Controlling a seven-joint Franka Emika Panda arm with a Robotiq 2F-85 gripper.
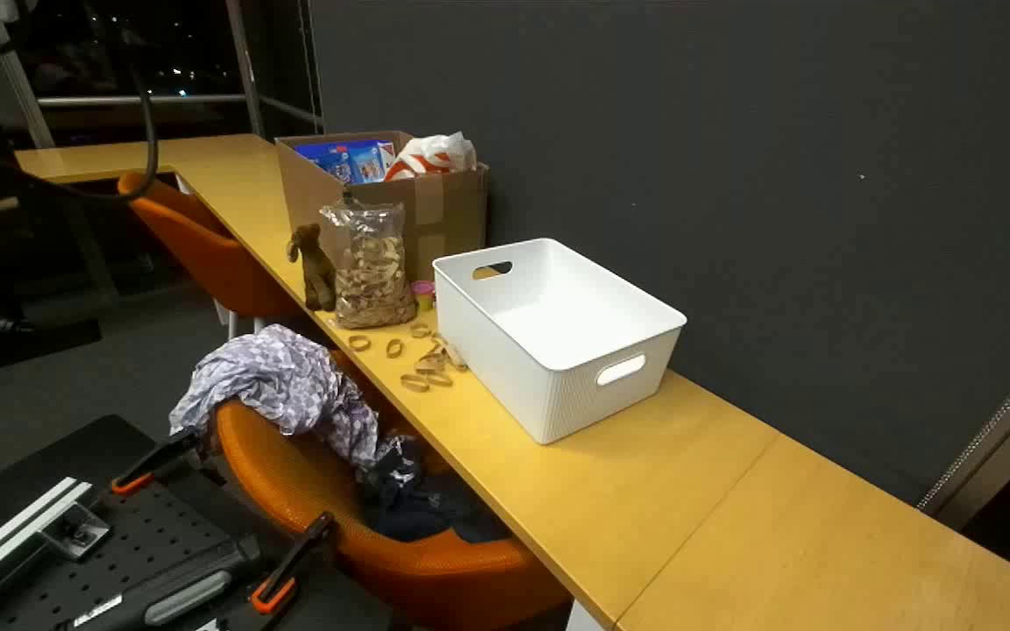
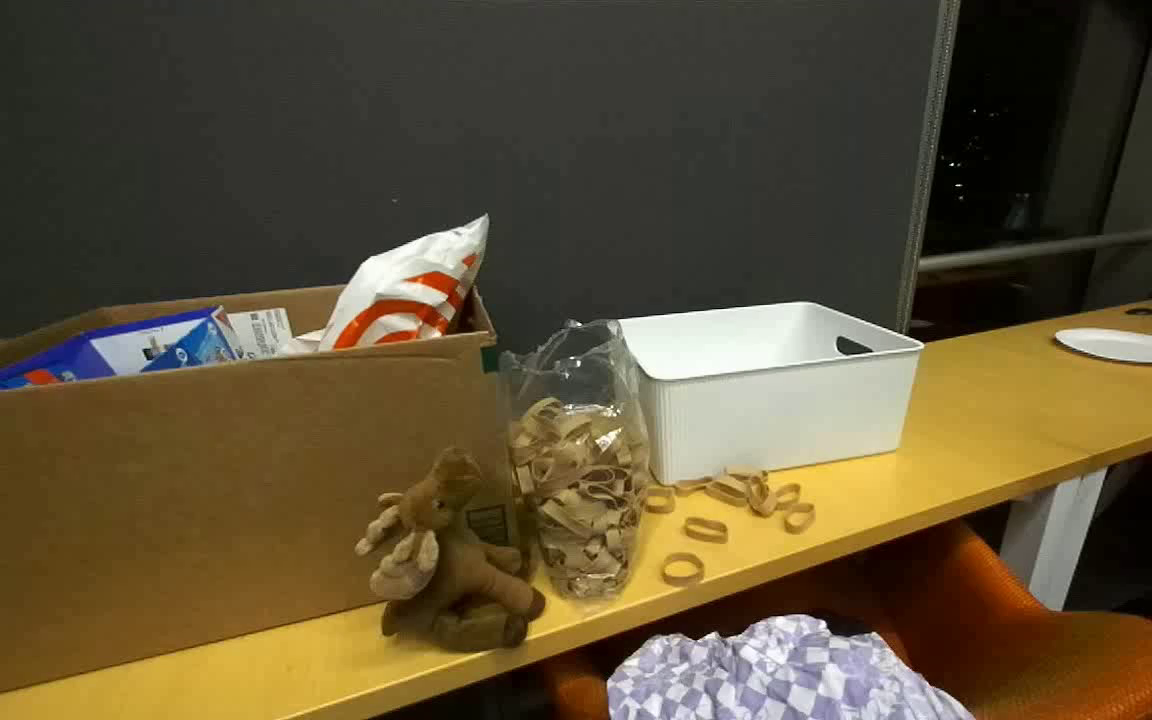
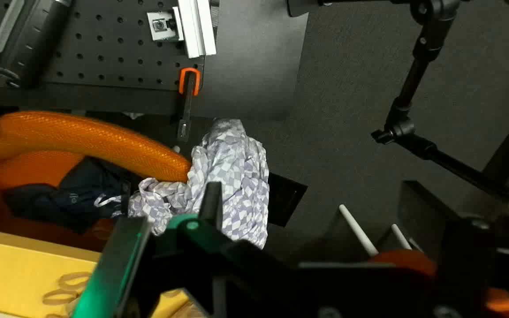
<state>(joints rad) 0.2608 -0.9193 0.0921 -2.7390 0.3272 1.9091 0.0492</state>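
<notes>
Gripper (image 3: 274, 207): fingers (image 3: 108, 269) well apart as we see them in the wrist view, purple-and-white cloth (image 3: 242, 194) and dark floor (image 3: 347, 110) showing beyond the gap
Loose tan bands (image 2: 683, 569): we find them on the yellow table (image 1: 689, 491), scattered between the clear bag (image 2: 586, 500) and the white bin (image 2: 781, 425), some heaped just beside the bin; in the wrist view a few show next to one finger, though we cannot tell how near
Clear bag: upright near the table's edge, holding many more such bands
White bin: open side up on the table, a handle slot in each of two opposite ends
Stuffed moose (image 2: 476, 580): sitting just beside the bag, in front of the cardboard box (image 2: 186, 520)
Pink-lidded tub (image 1: 423, 296): in an exterior view we catch it between bag and bin
Cardboard box: just beside the bag, with blue packaging (image 1: 338, 160) and a white-and-orange plastic bag (image 2: 406, 300) we can make out inside
Orange chair (image 1: 281, 464): beside the table's edge, the cloth draped over its back
White plate (image 2: 1131, 346): lying flat farther along the table in an exterior view
</notes>
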